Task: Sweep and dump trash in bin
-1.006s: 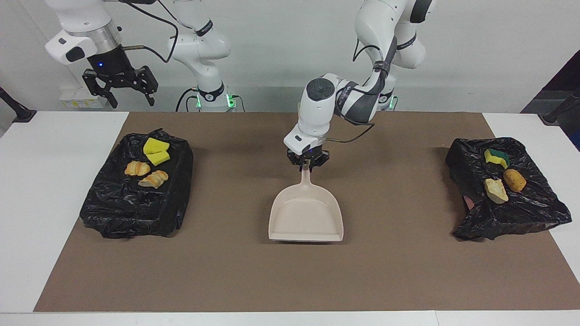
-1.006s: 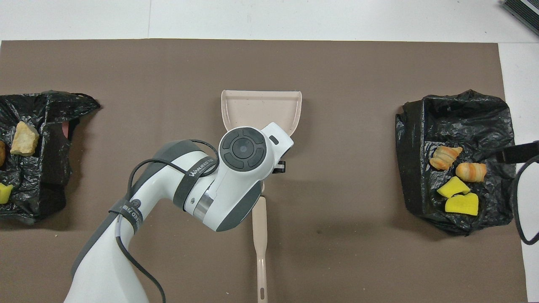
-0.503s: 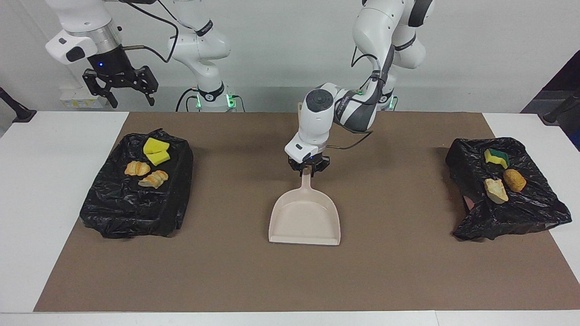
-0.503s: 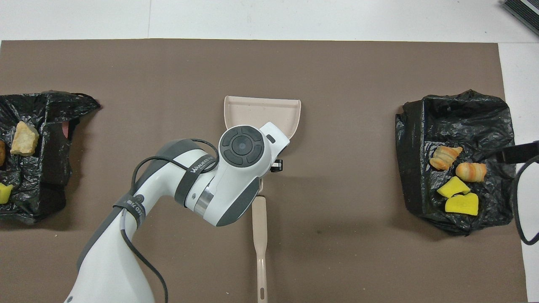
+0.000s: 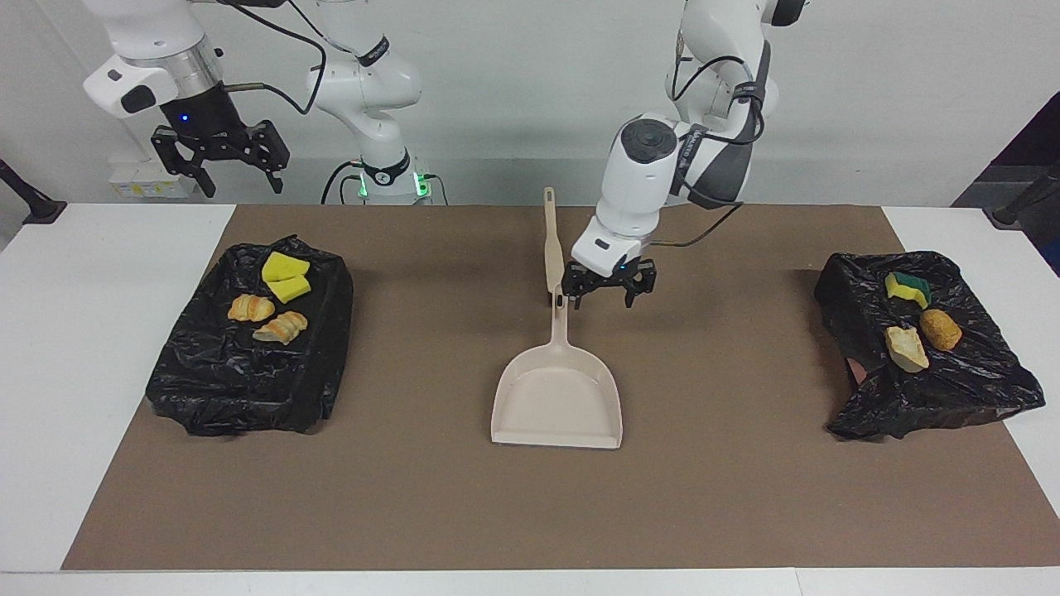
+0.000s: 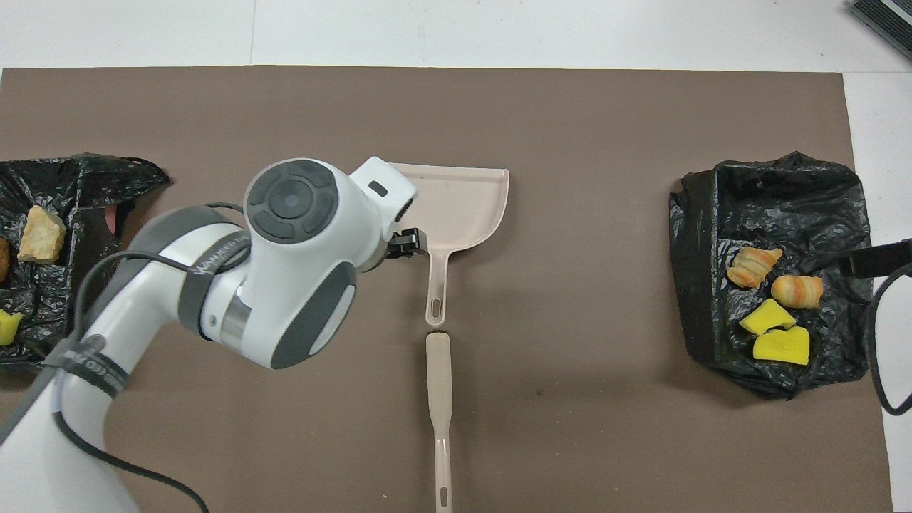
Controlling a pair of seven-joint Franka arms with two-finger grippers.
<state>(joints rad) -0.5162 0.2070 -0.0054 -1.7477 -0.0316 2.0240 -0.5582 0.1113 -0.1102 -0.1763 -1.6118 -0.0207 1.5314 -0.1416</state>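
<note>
The beige dustpan (image 5: 557,403) is taken as the landmark; it is laid flat on the brown mat (image 5: 530,513) near the middle of the desk (image 5: 91,348), with its handle pointed toward the robots. A beige brush (image 5: 549,240) is laid in line with that handle, nearer to the robots than the dustpan, its tip just short of the handle's end.

The left pincer (image 5: 603,290) is seen raised over the mat just beside the dustpan's handle, toward the left arm's end of the desk. Its fingers are spread and nothing is pinched between them. The right pincer (image 5: 220,162) is held up in the air, well apart from the dustpan, over the desk edge at the right arm's end; its fingers are likewise spread and nothing is carried. That arm is at rest.

The trash (image 5: 273,296) is found well apart from the dustpan, toward the right arm's end of the desk: two yellow sponge chunks and two golden-brown bread bits are gathered on a black bag-lined bin (image 5: 248,372). A second black bag (image 5: 927,364) is placed well apart from the dustpan toward the left arm's end, and a yellow-green sponge and two brownish pieces are seen on it.
</note>
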